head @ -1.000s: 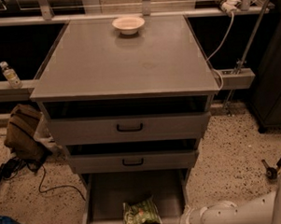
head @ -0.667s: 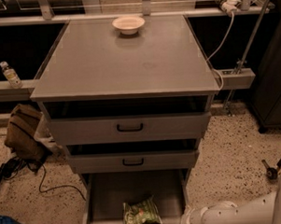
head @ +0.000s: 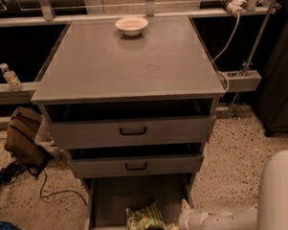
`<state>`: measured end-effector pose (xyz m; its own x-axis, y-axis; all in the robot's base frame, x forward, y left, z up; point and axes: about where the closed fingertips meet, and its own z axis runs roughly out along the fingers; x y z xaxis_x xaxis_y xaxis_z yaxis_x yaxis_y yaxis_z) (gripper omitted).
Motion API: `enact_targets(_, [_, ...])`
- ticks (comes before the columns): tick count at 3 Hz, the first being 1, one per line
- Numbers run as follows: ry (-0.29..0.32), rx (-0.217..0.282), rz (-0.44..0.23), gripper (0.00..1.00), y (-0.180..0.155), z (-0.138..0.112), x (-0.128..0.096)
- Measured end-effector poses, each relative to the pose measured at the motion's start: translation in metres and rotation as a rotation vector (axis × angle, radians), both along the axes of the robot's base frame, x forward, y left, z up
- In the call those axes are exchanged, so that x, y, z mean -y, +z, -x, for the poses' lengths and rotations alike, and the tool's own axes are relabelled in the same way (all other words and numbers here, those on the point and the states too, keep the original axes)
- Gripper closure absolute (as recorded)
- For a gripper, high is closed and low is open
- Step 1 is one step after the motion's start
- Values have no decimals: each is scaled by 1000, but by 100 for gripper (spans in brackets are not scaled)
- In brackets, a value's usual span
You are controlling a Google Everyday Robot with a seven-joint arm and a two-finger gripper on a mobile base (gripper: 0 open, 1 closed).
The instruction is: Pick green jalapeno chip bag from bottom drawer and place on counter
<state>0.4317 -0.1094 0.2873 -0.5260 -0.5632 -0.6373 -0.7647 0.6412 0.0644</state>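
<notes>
The green jalapeno chip bag [head: 145,219] lies crinkled on the floor of the open bottom drawer [head: 114,199], near its front. My white arm reaches in from the lower right, and my gripper [head: 174,229] is low at the frame's bottom edge, just right of the bag and over the drawer's front right part. Part of the gripper is cut off by the frame. The counter [head: 127,60] is the wide grey top of the cabinet, above the two upper drawers.
A pale bowl [head: 131,25] sits at the counter's far edge. The two upper drawers [head: 133,132] with black handles stick out slightly. A brown bag [head: 24,136] and cables lie on the floor at left, and a water bottle [head: 10,77] stands on a ledge.
</notes>
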Motion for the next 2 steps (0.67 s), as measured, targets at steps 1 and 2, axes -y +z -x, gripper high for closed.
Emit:
enact_targets(1, [-4,143,-52,0,-16,-36,-20])
enact_targets(2, [83,191,-84,0,-28,-58,-59])
